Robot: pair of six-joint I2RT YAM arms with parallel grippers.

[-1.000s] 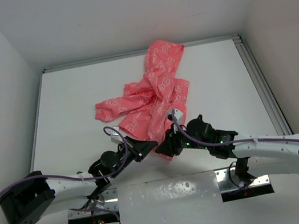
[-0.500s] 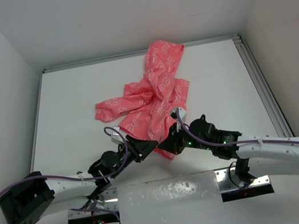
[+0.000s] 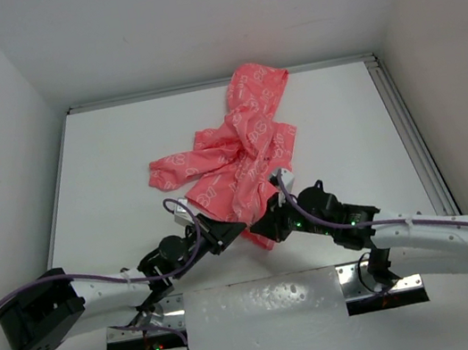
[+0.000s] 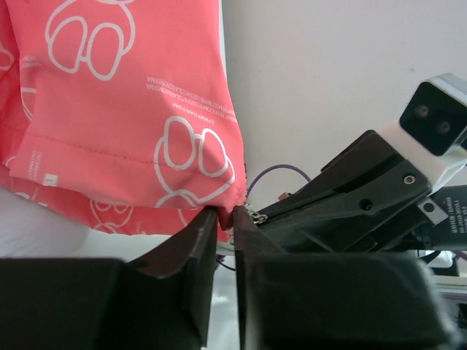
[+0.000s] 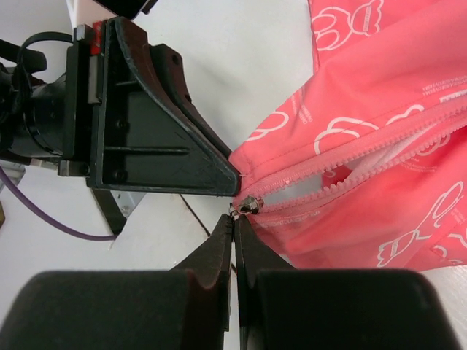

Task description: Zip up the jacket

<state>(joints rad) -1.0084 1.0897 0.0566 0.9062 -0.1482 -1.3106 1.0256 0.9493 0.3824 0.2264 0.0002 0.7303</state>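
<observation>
The coral-pink jacket (image 3: 243,146) lies crumpled mid-table, hood toward the back. Both grippers meet at its near bottom corner. My left gripper (image 3: 234,227) is shut on the hem corner, with pink fabric (image 4: 124,109) pinched between its tips (image 4: 225,216). My right gripper (image 3: 259,227) is shut, its tips (image 5: 234,219) pinching the tab of the metal zipper pull (image 5: 249,205) at the foot of the zipper. Above the slider the two rows of teeth (image 5: 379,149) stand apart and white lining shows between them. The slider also glints beside my left fingers (image 4: 255,216).
White walls close in the table on three sides. A metal rail (image 3: 409,139) runs along the right edge. Purple cables (image 3: 176,208) loop over both arms near the grippers. The arm bases and mounting plates (image 3: 144,331) sit at the near edge.
My right gripper has closed and shifted slightly to the right, its tips still beside the left gripper at the jacket's corner. The left arm and the rest of the jacket have stayed put.
</observation>
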